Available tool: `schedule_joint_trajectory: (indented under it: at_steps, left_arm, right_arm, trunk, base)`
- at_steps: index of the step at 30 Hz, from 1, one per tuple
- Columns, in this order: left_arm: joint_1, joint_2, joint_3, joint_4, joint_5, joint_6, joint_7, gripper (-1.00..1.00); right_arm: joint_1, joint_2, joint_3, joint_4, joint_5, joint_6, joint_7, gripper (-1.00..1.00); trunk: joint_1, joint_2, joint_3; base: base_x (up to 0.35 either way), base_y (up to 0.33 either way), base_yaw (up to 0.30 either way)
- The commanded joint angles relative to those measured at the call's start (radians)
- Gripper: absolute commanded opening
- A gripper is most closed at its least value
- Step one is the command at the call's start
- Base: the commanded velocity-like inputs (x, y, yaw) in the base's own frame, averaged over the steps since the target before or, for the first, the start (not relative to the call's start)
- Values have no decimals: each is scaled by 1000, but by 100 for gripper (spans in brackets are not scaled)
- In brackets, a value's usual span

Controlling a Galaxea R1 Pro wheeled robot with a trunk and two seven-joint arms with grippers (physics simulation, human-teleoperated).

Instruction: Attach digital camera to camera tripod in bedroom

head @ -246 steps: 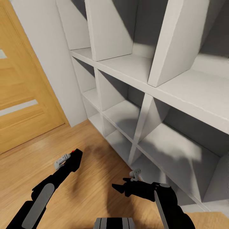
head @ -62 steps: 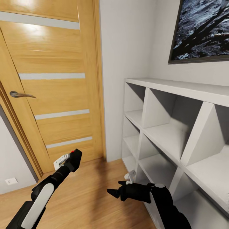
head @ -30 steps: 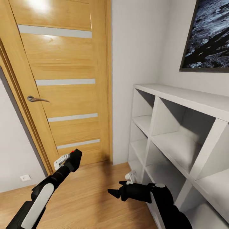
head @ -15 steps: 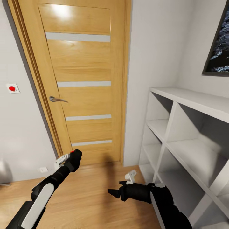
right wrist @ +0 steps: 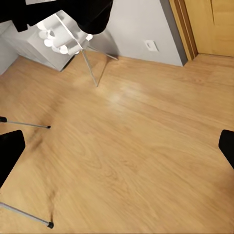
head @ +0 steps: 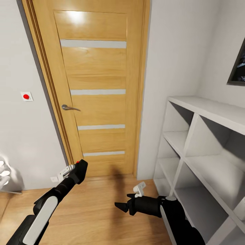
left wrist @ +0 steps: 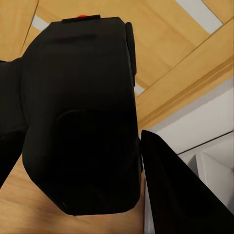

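In the bedroom corner ahead of the robot, a closed wooden door (head: 98, 92) with 4 pale horizontal strips and a metal lever handle (head: 69, 108) stands in a white wall, with white cube shelves (head: 204, 143) along the wall to its right. A small white plate with a red dot (head: 26, 96) sits on the wall left of the door, and a socket (head: 54, 179) sits low beside the door frame. The left gripper (head: 79, 169) is raised over the light wood floor (head: 95, 207) and is clamped on the digital camera (left wrist: 80, 117); in the left wrist view the black camera body lies between the fingers, its red button at the top edge. The right gripper (head: 123, 207) hangs low over the floor with its jaws spread wide and nothing between them. In the right wrist view, thin silver tripod legs (right wrist: 27, 125) with black feet rest on the floor, and a white lamp cluster on a stand (right wrist: 63, 39) is near the wall.
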Motion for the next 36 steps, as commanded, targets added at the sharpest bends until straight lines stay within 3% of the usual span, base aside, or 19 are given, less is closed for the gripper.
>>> schedule_joint_trajectory:
  at_steps: [1,36]
  left_arm:
    - [-1,1,-2,-2,7,1,7,-100]
    - [-1,1,-2,0,6,2,8,-100]
  right_arm:
    - [-1,1,-1,-1,11,3,9,100]
    - [-1,5,-2,4,11,-7,7,100]
  trunk:
    - [-4,7,2]
    - [-138,252,112]
  base:
    - [0,0,8]
    - [0,0,1]
